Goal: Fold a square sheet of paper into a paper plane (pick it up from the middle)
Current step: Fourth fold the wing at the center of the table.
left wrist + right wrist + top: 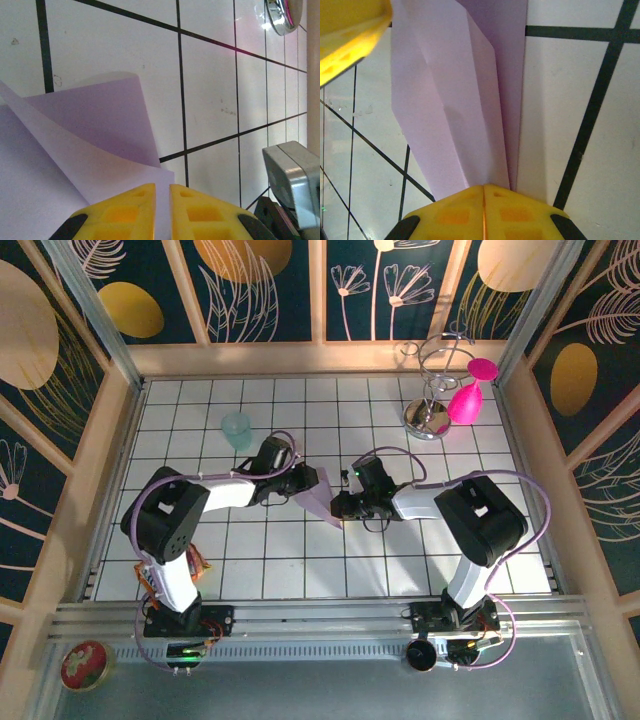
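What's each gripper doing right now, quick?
Left gripper: part open, next to the folded lilac paper.
Right gripper: closed on the same paper's other end.

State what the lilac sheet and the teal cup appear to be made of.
The lilac sheet looks like thin matte paper: it holds sharp creases and curls softly. The teal cup is probably translucent plastic, possibly glass: pale, see-through tint.

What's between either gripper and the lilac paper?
Nothing visible. The left gripper is part open next to the lilac paper and the right gripper is shut on it, from opposite sides. The teal cup stands apart from it.
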### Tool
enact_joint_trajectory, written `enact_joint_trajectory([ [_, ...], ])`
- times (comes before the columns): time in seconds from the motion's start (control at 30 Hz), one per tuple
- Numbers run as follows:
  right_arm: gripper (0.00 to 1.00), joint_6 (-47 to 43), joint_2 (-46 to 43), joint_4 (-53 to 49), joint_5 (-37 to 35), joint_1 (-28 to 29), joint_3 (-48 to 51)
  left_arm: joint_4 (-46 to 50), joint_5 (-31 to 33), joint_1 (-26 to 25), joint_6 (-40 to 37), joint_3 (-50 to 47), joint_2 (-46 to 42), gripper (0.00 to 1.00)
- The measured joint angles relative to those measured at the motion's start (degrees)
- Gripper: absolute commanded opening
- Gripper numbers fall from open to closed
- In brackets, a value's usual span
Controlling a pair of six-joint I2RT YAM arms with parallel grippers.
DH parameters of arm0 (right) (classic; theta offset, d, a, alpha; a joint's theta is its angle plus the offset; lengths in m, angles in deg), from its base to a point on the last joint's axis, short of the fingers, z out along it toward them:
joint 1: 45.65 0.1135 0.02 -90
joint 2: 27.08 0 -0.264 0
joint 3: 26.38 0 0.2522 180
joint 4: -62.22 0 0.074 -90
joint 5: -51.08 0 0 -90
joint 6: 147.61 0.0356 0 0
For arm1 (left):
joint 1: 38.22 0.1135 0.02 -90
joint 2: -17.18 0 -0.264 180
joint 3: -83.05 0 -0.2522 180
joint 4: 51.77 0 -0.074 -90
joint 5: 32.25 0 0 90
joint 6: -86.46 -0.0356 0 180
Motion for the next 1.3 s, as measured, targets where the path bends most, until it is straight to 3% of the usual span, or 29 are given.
enact_joint_trajectory([
  [0.9, 0.10, -0.1, -0.1, -0.3, 0.3, -0.3, -0.2, -0.3, 0.5, 0.0, 0.0, 4.9, 8.0, 0.12],
  [1.3, 0.06, 0.0, 0.8, -4.0, -0.1, -0.6, -10.4, 0.3, 1.6, 0.0, 0.0, 5.9, 8.5, 0.12],
])
